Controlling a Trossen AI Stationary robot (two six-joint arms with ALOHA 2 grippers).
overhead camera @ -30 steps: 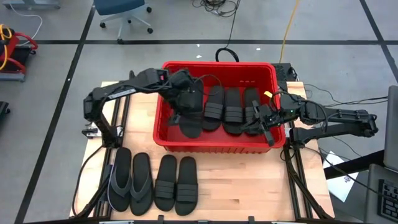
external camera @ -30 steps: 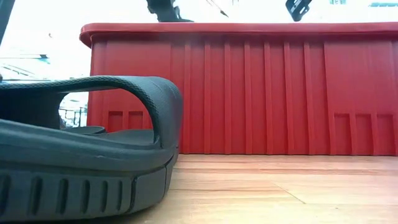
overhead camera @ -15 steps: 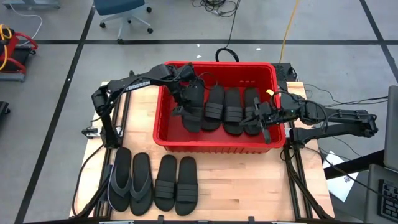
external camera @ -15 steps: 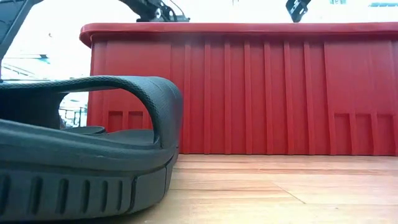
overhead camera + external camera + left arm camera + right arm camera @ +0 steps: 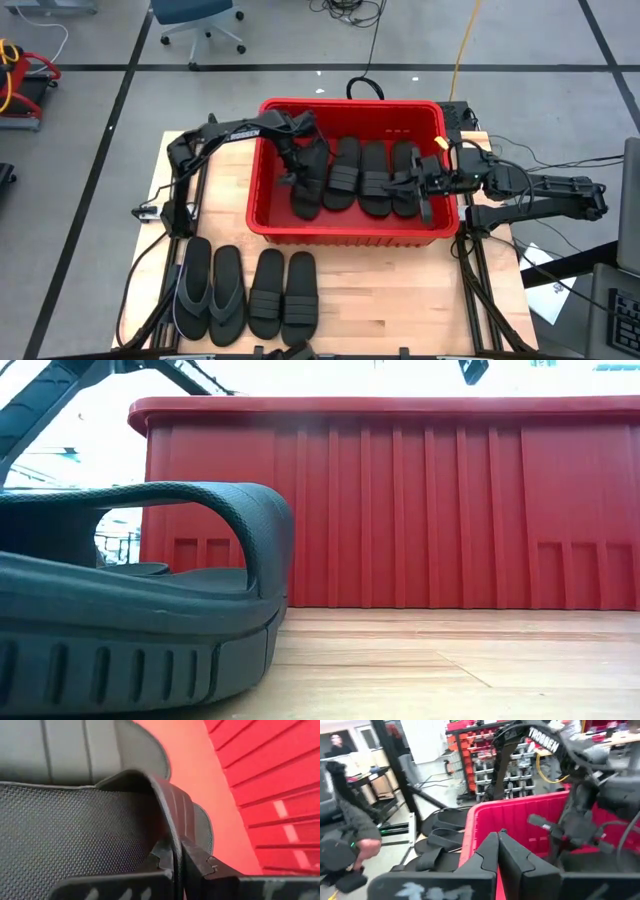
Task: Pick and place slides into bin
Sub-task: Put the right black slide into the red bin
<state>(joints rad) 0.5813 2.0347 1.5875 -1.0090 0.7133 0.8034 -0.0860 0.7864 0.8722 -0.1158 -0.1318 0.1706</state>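
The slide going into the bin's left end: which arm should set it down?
Left. The left gripper is shut on that slide's strap inside the bin, while the right gripper is shut and empty above the bin's right end.

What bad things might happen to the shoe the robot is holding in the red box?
1. The left gripper pinches only the thin strap of a slide, so it might slip or swing as it goes down.
2. That slide hangs right beside the three slides already in the bin, so it may land on top of one.
3. The right gripper, shut, sits over the bin's other end; the arms might bump.
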